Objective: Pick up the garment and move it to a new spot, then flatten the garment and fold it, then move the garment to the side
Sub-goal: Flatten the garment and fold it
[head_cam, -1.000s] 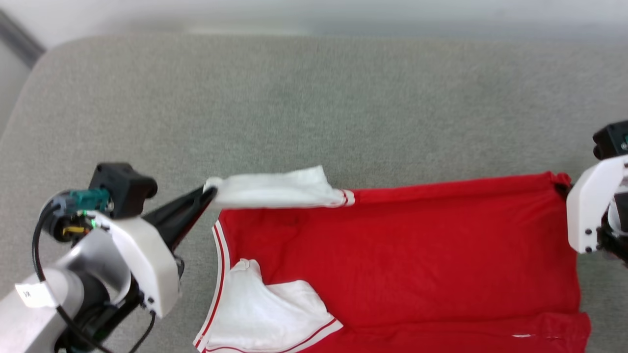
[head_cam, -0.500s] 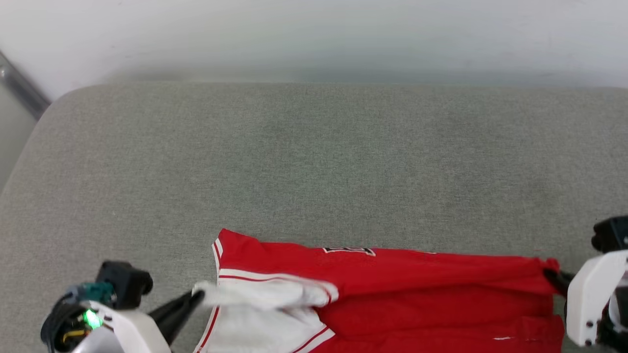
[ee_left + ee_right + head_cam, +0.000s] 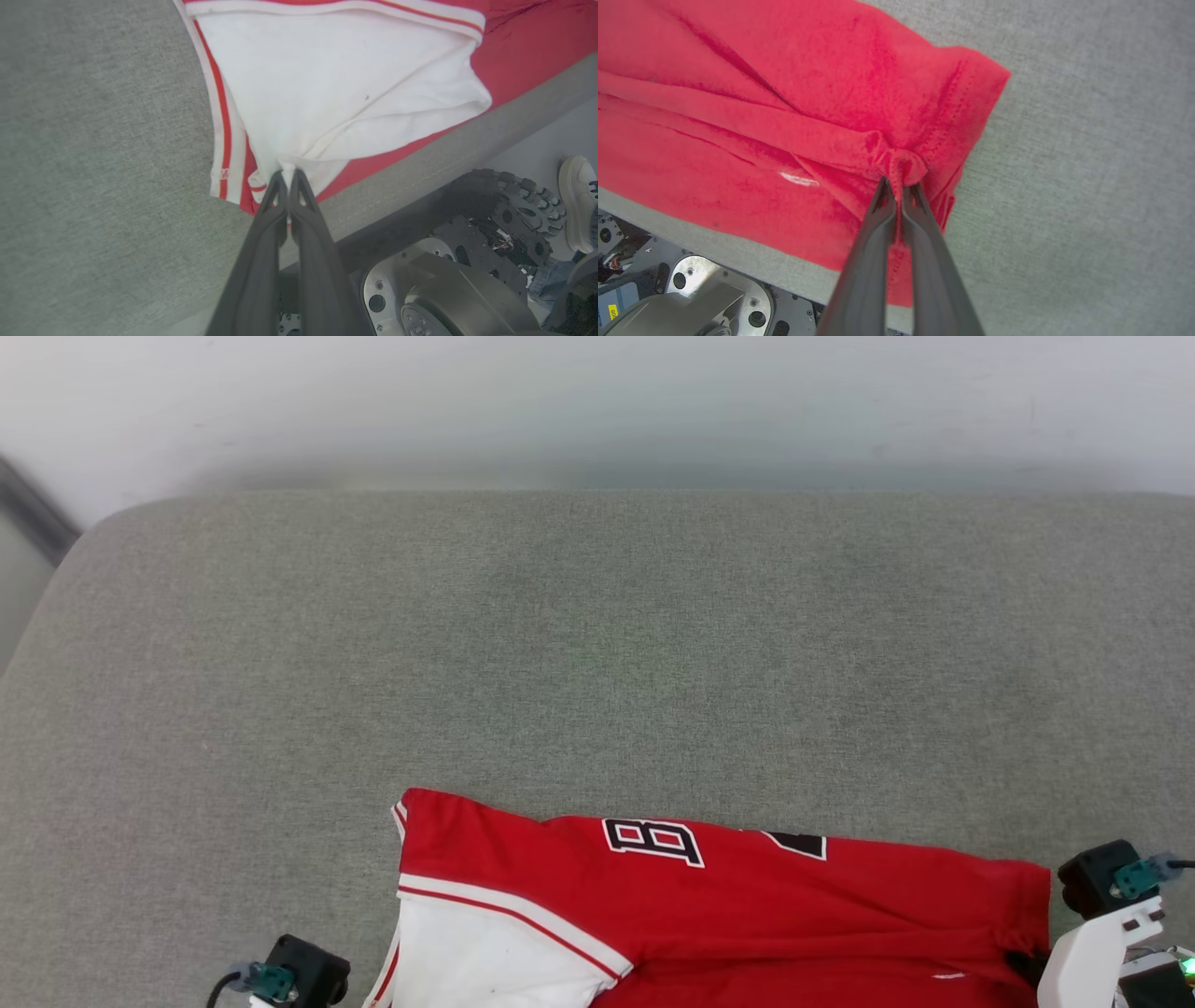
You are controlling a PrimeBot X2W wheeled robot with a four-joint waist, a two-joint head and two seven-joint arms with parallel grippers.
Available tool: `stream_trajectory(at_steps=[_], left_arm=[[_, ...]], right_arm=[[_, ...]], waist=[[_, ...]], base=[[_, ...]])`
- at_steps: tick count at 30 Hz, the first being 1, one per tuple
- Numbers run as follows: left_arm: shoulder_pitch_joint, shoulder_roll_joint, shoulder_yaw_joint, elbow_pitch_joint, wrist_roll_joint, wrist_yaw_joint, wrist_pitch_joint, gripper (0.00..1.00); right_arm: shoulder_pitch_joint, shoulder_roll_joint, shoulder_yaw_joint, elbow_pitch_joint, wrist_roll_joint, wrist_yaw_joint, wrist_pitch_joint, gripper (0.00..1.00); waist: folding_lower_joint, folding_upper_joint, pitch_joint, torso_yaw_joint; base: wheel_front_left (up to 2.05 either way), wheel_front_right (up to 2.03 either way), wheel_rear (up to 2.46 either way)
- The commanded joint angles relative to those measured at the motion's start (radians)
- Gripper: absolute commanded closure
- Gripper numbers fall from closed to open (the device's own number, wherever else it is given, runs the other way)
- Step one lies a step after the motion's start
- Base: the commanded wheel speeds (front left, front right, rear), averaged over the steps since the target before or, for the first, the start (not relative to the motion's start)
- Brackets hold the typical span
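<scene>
at the near edge of the grey cushion (image 3: 597, 644), your left gripper (image 3: 286, 176) is clamped on the garment (image 3: 775, 905) at its white sleeve, your right gripper (image 3: 900, 185) on a bunched red corner — it lies stretched between them, black lettering up, pale wall (image 3: 597, 401) beyond

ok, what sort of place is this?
Probably an indoor lab or test room: a wide grey fabric-covered cushion top against a plain white wall, the red-and-white jersey shirt lying on it, and a person's white shoe near the robot's wheeled base.
</scene>
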Motion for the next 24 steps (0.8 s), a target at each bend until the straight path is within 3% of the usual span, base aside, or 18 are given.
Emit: stream_trajectory(at_steps=[1,4,5,6,7,8,9,16,24], left_arm=[[-0.018,-0.008,-0.010,0.021,0.015,-0.009,0.004,1.00],[-0.039,-0.024,-0.029,0.063,0.054,-0.014,-0.006,1.00],[-0.045,-0.032,-0.032,0.076,0.064,-0.011,-0.014,0.84],[-0.048,-0.039,-0.036,0.090,0.072,-0.011,-0.020,0.36],[-0.051,-0.046,-0.039,0.103,0.077,-0.015,-0.024,0.00],[-0.054,-0.052,-0.042,0.112,0.078,-0.016,-0.028,0.00],[-0.057,-0.057,-0.043,0.120,0.078,-0.018,-0.032,0.00],[-0.045,-0.091,-0.034,0.145,0.088,-0.008,-0.100,0.00],[-0.030,-0.104,0.043,0.079,0.106,0.058,-0.248,0.00]], right_arm=[[-0.011,-0.022,0.025,0.010,-0.012,0.000,-0.021,1.00],[-0.027,-0.038,0.070,0.045,-0.026,0.000,-0.050,1.00],[-0.034,-0.035,0.079,0.054,-0.020,0.000,-0.061,1.00],[-0.040,-0.030,0.086,0.064,-0.014,0.000,-0.070,1.00],[-0.045,-0.026,0.095,0.073,-0.008,0.000,-0.078,1.00],[-0.049,-0.023,0.100,0.079,-0.002,0.000,-0.087,0.60],[-0.054,-0.020,0.102,0.084,0.006,0.000,-0.097,0.00],[-0.053,-0.032,0.103,0.078,0.081,0.000,-0.126,0.00],[-0.044,-0.011,0.000,-0.002,0.128,0.000,-0.110,0.00]], waist=[[0.0001,0.0000,0.003,-0.001],[0.0001,0.0000,0.008,-0.001],[0.0001,0.0000,0.009,-0.001],[0.0001,0.0000,0.010,0.000],[0.0001,0.0000,0.009,0.001],[0.0001,0.0000,0.008,0.001],[0.0001,0.0000,0.006,0.002],[0.0001,0.0000,-0.054,0.006],[0.0001,0.0000,-0.091,0.010]], base=[[0.00,0.00,0.00],[0.00,0.00,0.00],[0.00,0.00,0.00],[0.00,0.00,0.00],[0.00,0.00,0.00],[0.00,0.00,0.00],[0.00,0.00,0.00],[0.00,0.00,0.00],[0.00,0.00,0.00]])
